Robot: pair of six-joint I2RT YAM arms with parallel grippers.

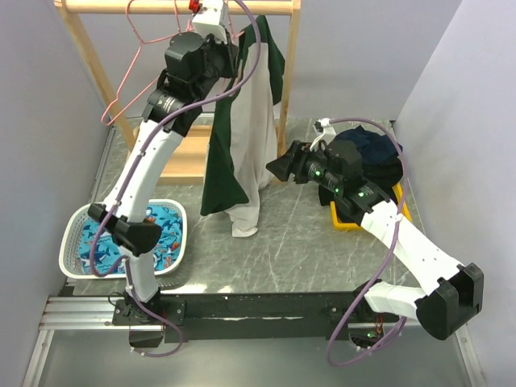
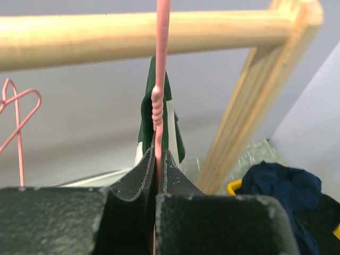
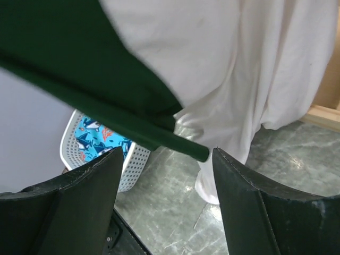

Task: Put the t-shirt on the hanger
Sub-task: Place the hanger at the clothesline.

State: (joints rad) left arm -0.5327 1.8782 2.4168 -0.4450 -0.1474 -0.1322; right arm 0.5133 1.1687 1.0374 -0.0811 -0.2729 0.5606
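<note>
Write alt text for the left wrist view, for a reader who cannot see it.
The left gripper is shut on the neck of a thin pink wire hanger, whose stem rises across a pale wooden rail. Behind hangs a dark green and white t-shirt; a second pink wire hanger shows at left, a navy clothes heap lower right.

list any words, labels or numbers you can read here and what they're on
None can be read in any view.
The t-shirt shows no print from these angles.
The blue cloth in the basket bears shark pictures only, no words.
</note>
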